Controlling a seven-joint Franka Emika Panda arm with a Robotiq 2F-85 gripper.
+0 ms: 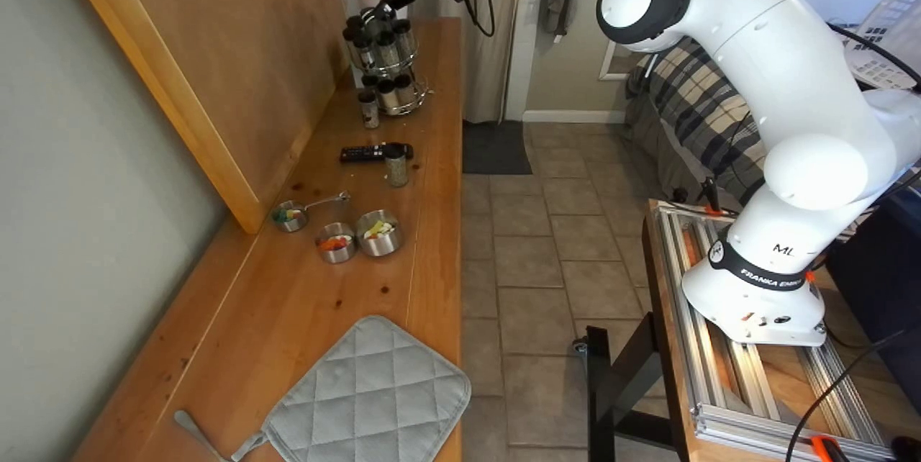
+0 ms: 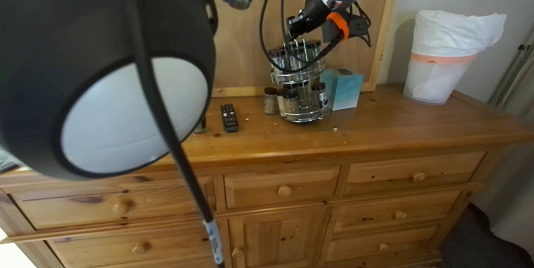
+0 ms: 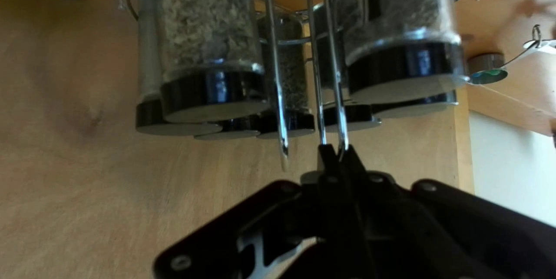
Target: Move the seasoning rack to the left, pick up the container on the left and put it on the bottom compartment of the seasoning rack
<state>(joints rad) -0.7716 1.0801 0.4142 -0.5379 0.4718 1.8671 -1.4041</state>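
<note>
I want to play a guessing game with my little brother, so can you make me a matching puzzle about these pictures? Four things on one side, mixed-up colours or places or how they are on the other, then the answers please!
Things:
1. seasoning rack
2. quilted pad
3. bin
4. fingers

What goes with them:
A. white, with an orange band
B. closed, up at the top of the seasoning rack
C. grey, lying flat
D. shiny wire, with two levels

Right pairs:
1-D
2-C
3-A
4-B
</note>
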